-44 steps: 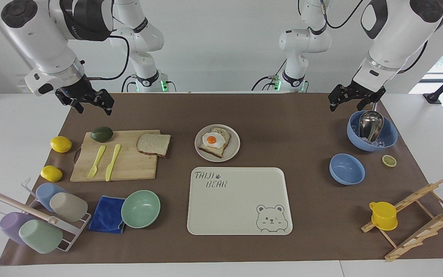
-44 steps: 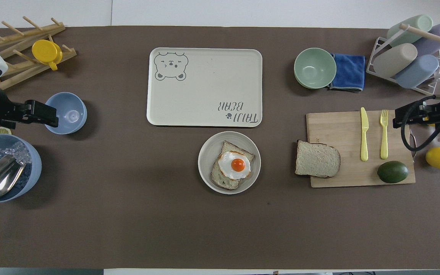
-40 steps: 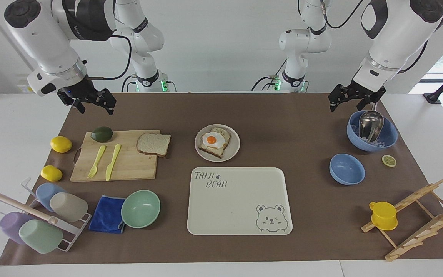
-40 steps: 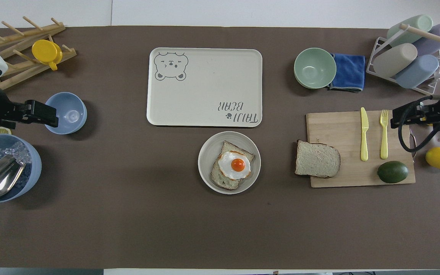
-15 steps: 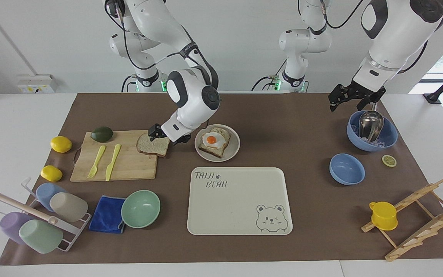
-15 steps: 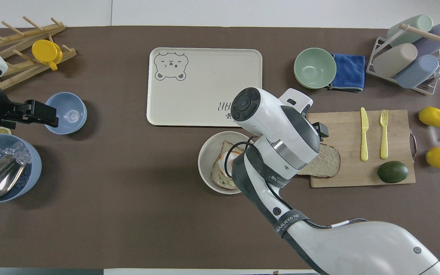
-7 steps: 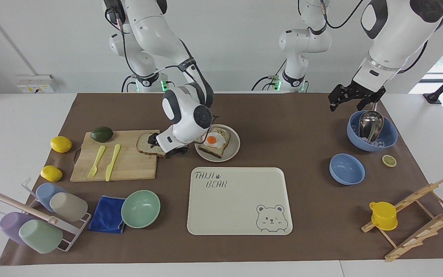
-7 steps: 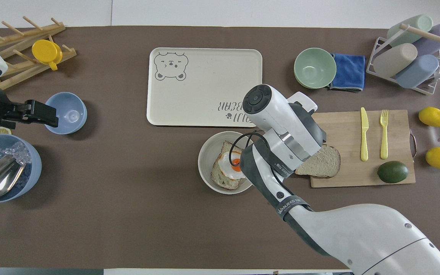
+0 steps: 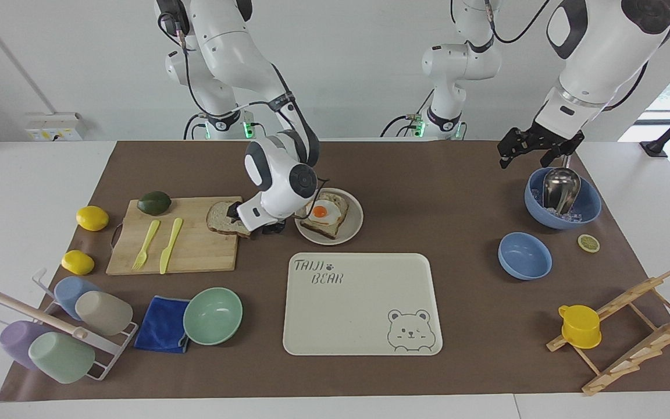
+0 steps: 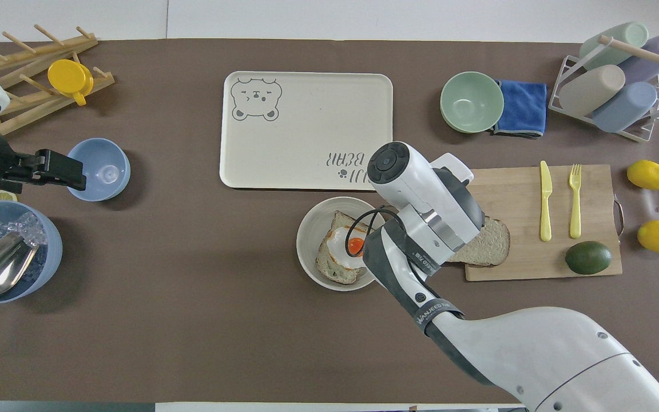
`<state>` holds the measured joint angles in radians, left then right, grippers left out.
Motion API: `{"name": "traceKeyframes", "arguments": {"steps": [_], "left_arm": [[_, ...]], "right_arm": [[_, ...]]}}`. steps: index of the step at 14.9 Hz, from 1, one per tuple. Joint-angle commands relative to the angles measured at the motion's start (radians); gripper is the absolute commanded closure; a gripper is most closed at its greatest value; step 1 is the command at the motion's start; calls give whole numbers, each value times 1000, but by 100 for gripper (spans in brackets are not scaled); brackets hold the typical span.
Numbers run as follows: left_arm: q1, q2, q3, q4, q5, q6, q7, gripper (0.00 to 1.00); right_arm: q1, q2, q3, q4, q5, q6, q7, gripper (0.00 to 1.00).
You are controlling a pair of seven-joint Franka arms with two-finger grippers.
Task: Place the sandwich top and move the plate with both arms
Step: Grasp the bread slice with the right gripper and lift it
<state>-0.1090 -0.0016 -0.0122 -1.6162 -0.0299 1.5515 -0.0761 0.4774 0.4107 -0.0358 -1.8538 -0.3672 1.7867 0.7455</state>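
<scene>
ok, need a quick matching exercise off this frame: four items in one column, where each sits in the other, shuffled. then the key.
Items:
1. plain bread slice
2. egg toast
3. metal scoop
4. yellow cup

Places:
A. on the wooden rack
B. on the cutting board, at its end toward the plate
C. in the big blue bowl with ice
D. on the round plate

Pairs: 1-B, 2-D, 3-C, 4-A

Two white jointed arms [image 9: 236, 52] with black joint caps and looping black cables. Each ends in a black claw [image 9: 535, 148]. Green lights glow at both bases.
</scene>
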Motion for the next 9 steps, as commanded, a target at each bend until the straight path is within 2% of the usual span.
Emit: {"name": "traceKeyframes", "arguments": {"steps": [1,5,7,8,9], "left_arm": [[8,-17,-3,-10,13,-1,2,0],[8,-17,-3,-10,13,-1,2,0],[8,-17,-3,-10,13,-1,4,0],[9,-17,-3,-10,13,-1,2,0],[8,-17,-3,-10,13,-1,2,0]], "right_arm": [[-10,-44,8,-53,13,10,17,0],[0,-59,7,-96,2,-1,25,0],[0,-64,7,-100,1,-6,25,14],[0,-64,7,-107,1,-7,25,28],[1,-66,8,-108,1,-7,23,48]]}}
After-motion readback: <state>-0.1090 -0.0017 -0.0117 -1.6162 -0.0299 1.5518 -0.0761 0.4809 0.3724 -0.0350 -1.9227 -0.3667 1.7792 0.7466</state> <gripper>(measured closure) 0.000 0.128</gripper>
